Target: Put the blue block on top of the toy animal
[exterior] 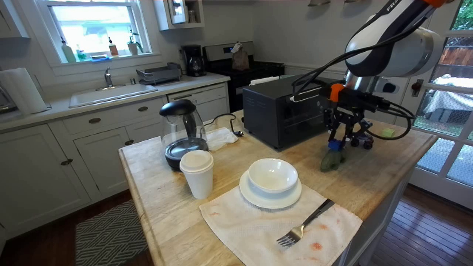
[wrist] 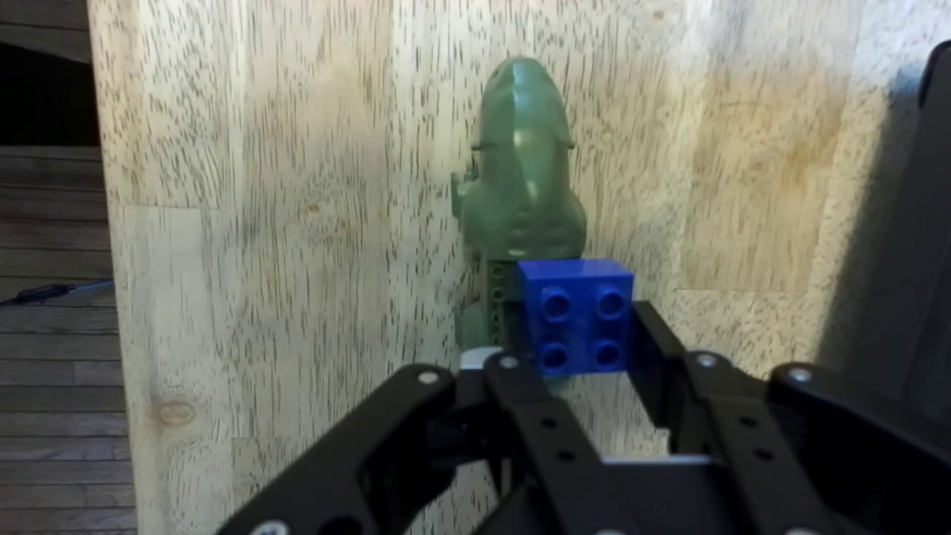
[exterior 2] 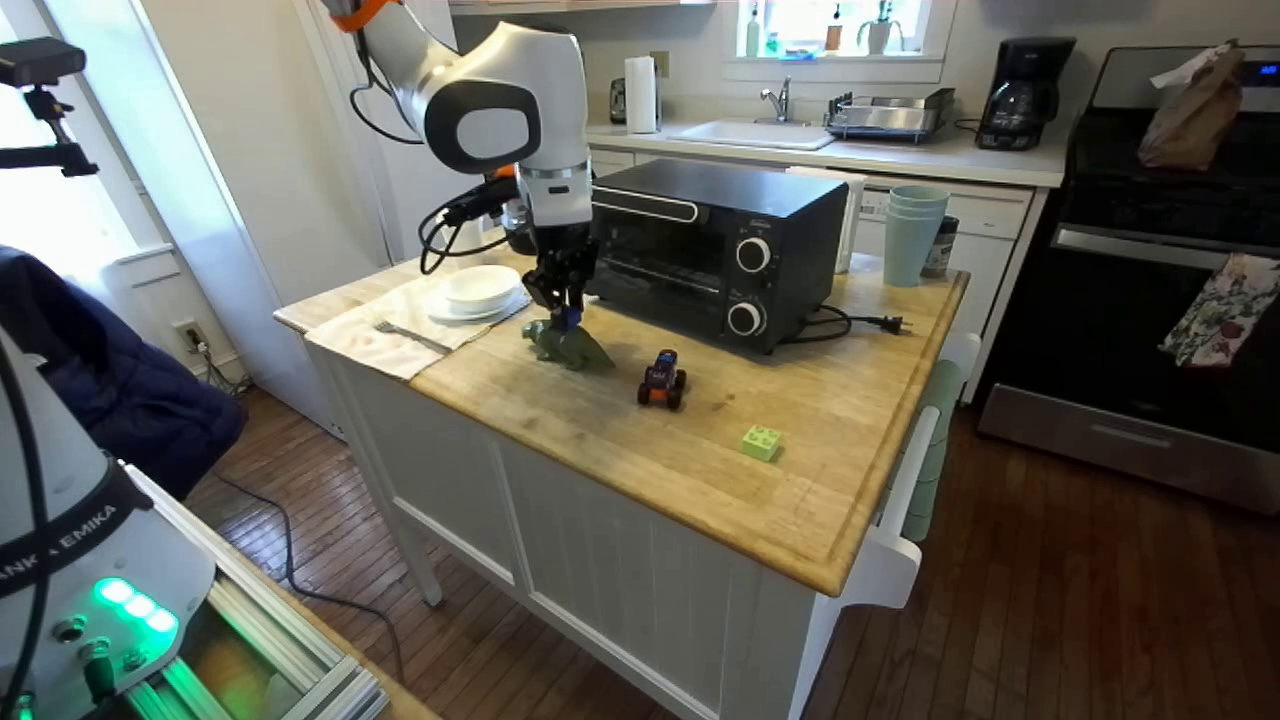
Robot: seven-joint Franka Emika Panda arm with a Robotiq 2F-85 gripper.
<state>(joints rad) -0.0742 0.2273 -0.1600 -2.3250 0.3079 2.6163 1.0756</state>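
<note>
The toy animal is a green dinosaur-like figure standing on the wooden table, seen in both exterior views (exterior: 330,162) (exterior 2: 566,346) and in the wrist view (wrist: 524,186). My gripper (exterior: 340,140) is shut on the blue block, also in an exterior view (exterior 2: 556,300). The blue block (wrist: 579,319) has its studs toward the wrist camera and sits between the fingertips. It also shows in both exterior views (exterior: 335,145) (exterior 2: 570,318), right over the animal's back. In the wrist view it lies a little right of the animal's midline and hides part of the back. I cannot tell whether they touch.
A black toaster oven (exterior: 264,114) stands close beside the arm. A toy truck (exterior 2: 662,379) and a light green block (exterior 2: 761,442) are on the table (exterior 2: 600,430). A bowl (exterior: 273,175), plate (exterior: 271,202) and fork (exterior: 306,223) lie on a cloth (exterior: 236,225). A cup (exterior: 198,177) and kettle (exterior: 177,147) stand farther along.
</note>
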